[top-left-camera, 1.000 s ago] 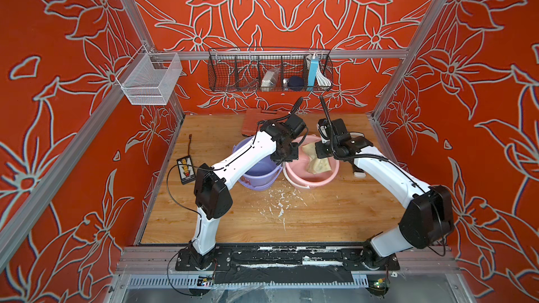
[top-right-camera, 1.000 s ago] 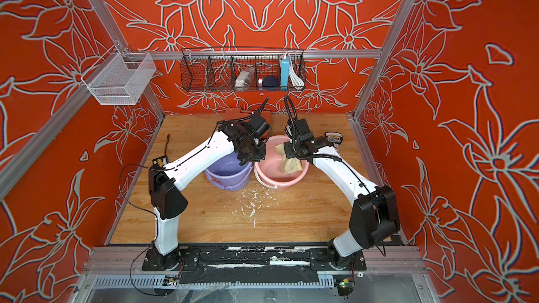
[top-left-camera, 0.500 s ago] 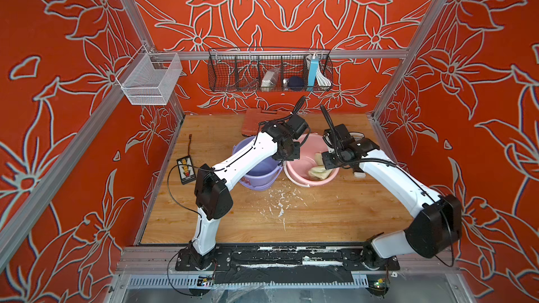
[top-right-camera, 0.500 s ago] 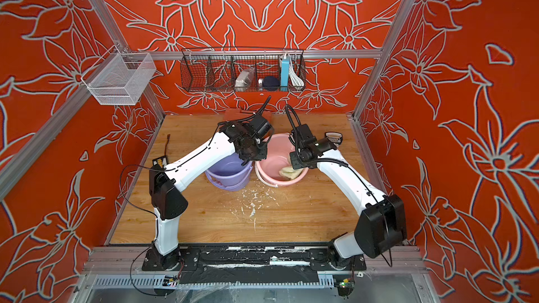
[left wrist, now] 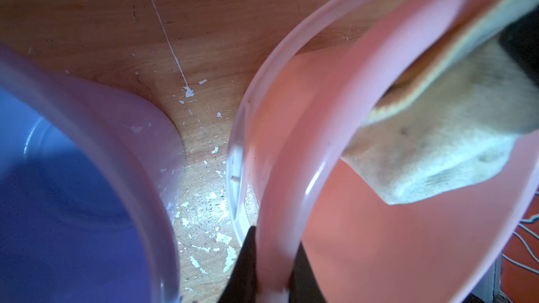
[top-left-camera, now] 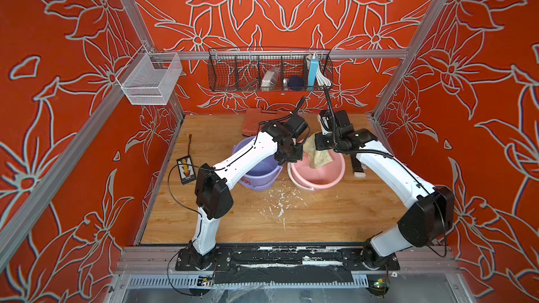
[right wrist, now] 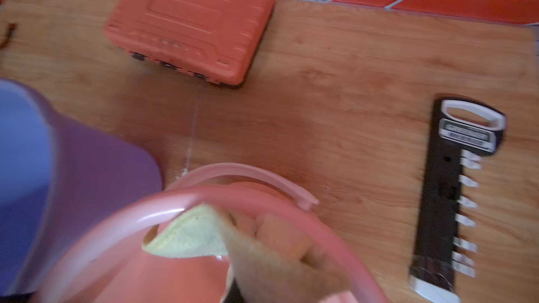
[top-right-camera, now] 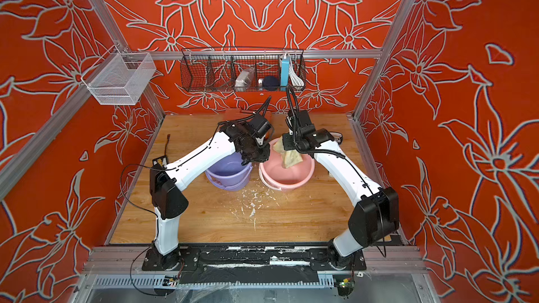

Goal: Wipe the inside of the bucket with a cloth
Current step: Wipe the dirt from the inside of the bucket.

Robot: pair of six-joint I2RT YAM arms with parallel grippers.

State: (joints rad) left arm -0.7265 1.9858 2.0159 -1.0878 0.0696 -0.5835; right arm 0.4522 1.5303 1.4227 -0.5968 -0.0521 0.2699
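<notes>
While the left gripper point(left wrist: 272, 266) pinches the rim of the pink bucket point(top-left-camera: 316, 180) on the side facing the purple bucket point(top-left-camera: 259, 170), the right gripper point(top-left-camera: 320, 144) is pressed together on the cloth point(top-left-camera: 320, 157), which hangs into the pink bucket near its far wall. Both buckets rest on the counter point(top-left-camera: 320, 214).

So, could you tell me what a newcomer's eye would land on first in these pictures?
The orange floral walls shout first. Then comes the pink bucket in the middle of the table: the left gripper pinches its rim, while the right gripper dangles the cloth into it. A purple bucket stands beside it, on the left arm's side.
</notes>
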